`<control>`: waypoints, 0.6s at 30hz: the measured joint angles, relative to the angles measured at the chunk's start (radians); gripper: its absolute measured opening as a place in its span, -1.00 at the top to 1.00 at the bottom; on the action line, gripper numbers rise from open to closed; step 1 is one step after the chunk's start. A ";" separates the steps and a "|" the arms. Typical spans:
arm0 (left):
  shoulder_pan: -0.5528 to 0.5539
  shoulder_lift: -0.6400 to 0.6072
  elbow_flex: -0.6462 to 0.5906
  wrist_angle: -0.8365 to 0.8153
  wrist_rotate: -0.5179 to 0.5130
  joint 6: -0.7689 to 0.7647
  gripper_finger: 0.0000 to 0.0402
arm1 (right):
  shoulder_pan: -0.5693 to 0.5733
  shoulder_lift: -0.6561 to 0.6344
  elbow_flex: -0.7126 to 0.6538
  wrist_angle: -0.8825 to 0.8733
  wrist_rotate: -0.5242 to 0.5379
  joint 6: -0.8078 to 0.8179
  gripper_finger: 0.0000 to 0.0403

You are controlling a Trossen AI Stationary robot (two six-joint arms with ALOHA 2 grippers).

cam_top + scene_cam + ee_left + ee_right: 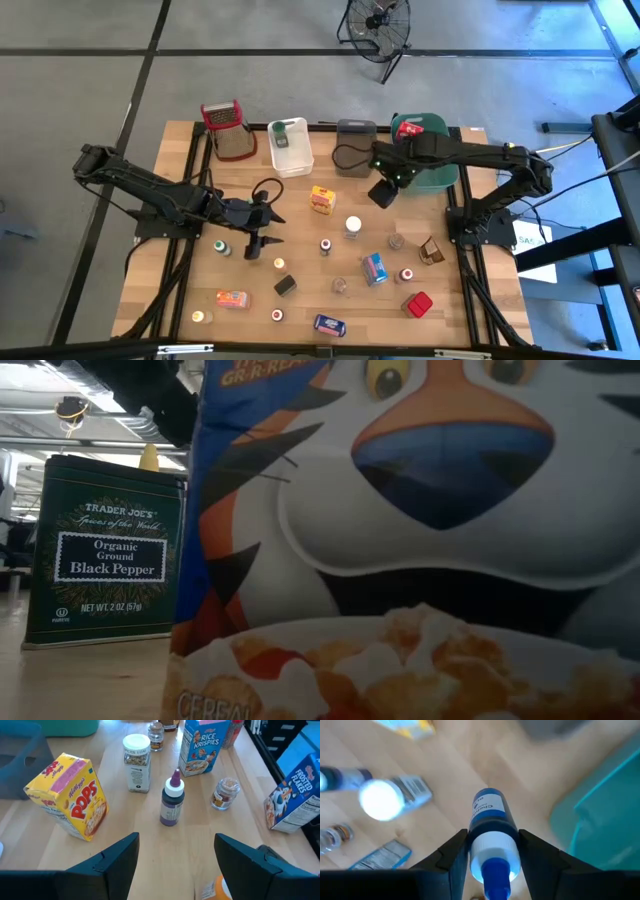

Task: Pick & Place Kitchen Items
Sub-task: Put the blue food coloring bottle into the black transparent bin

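My right gripper [383, 192] hangs over the table's far middle, beside the green tub [432, 170], shut on a small blue bottle [489, 815] with a white neck and a blue cap. My left gripper [176, 851] stands open at the table's left middle [268, 230] and touches nothing. Ahead of it stand a yellow Pops box [70, 795], a white-capped spice jar [137, 762], a purple-capped bottle [172, 802], a Rice Krispies box [202, 745] and a small glass jar [224, 794], each on its base on the wood. My right gripper pinches the bottle between its two fingers [456, 851], at the bottle's top, by the white neck [492, 851]. The fingers come from above, pointing steeply down, and lie along the bottle. The bottle hangs cap up, its blue body below the fingers, clear of the table.
A white tub [290, 145], a grey tub [355, 147] and a red-topped grater [228, 130] line the far edge. More small items dot the near half. In the low view a Frosted Flakes box [420, 510] and a black pepper tin [105, 550] stand close.
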 joint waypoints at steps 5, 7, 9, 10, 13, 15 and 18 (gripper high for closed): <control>0.000 0.000 0.000 0.027 -0.005 -0.012 -0.26 | -0.031 0.000 0.105 0.023 0.072 -0.095 0.23; 0.000 0.000 0.000 0.051 -0.006 0.001 -0.26 | -0.053 0.000 0.125 0.043 0.076 -0.140 0.23; 0.000 0.000 0.000 0.073 -0.008 0.013 -0.26 | -0.080 0.000 0.129 0.076 0.076 -0.182 0.23; 0.000 0.000 0.000 0.084 -0.007 0.020 -0.26 | -0.096 0.000 0.129 0.086 0.075 -0.201 0.23; 0.000 0.000 0.000 0.113 -0.007 0.029 -0.26 | -0.146 0.015 0.131 0.107 0.069 -0.257 0.23; 0.000 0.000 0.000 0.120 -0.008 0.030 -0.26 | -0.181 0.040 0.131 0.109 0.066 -0.293 0.23; 0.000 0.000 0.000 0.121 -0.008 0.031 -0.26 | -0.228 0.089 0.131 0.121 0.036 -0.355 0.23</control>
